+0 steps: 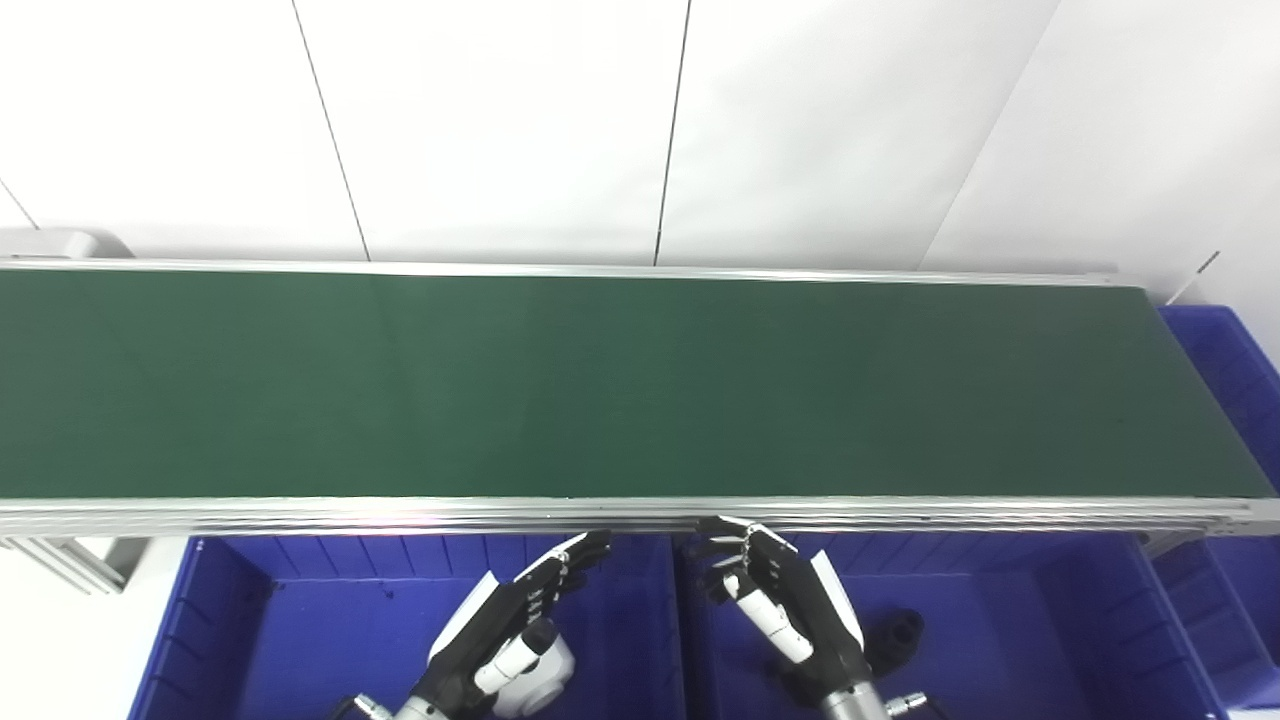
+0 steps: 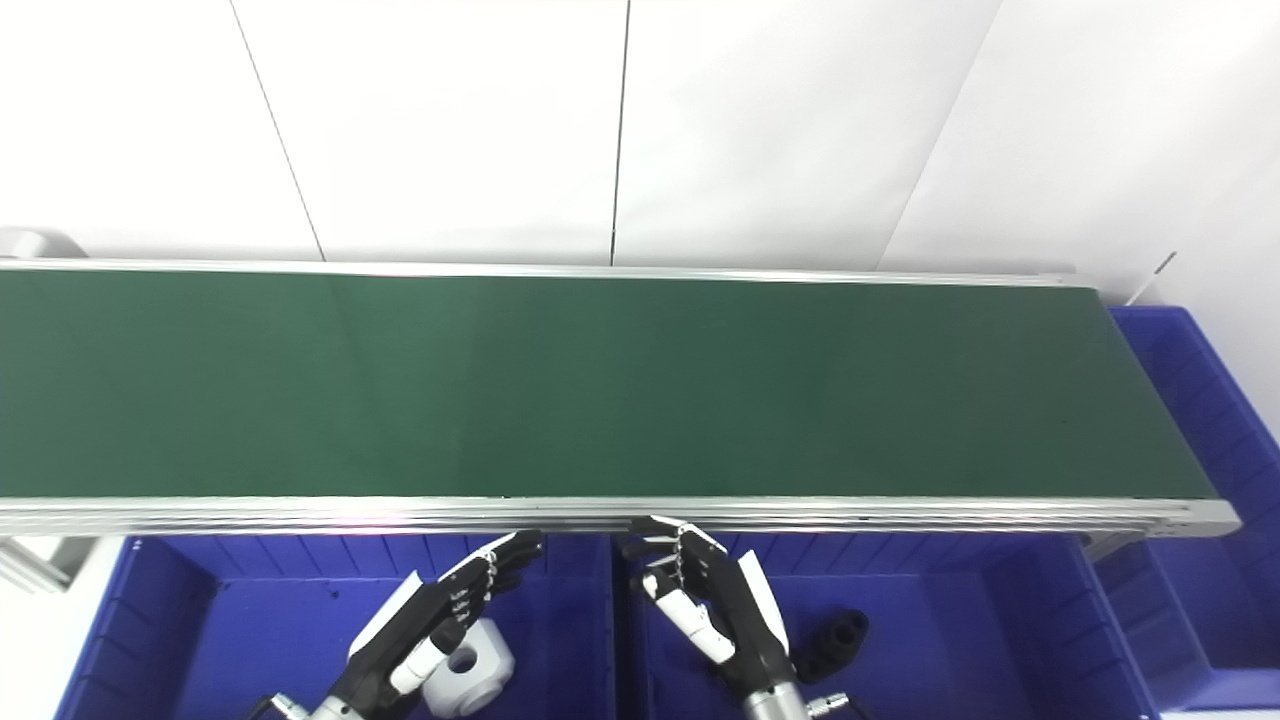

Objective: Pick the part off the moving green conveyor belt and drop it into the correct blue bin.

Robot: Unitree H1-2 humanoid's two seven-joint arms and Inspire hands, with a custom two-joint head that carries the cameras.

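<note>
The green conveyor belt (image 1: 600, 385) runs across the picture with no part on it. My left hand (image 1: 520, 610) hovers open over the left blue bin (image 1: 215, 625), fingers stretched toward the belt's near rail. A white part (image 2: 470, 672) lies in that bin, partly hidden under the left hand. My right hand (image 1: 785, 600) is open over the middle blue bin (image 1: 1050, 630), fingers spread and holding nothing. A black part (image 1: 897, 632) lies in that bin just right of the right hand.
The belt's aluminium near rail (image 1: 640, 515) runs just beyond both hands. Another blue bin (image 1: 1235, 370) stands at the belt's right end. A white wall stands behind the belt. A metal frame leg (image 1: 60, 560) sits at the lower left.
</note>
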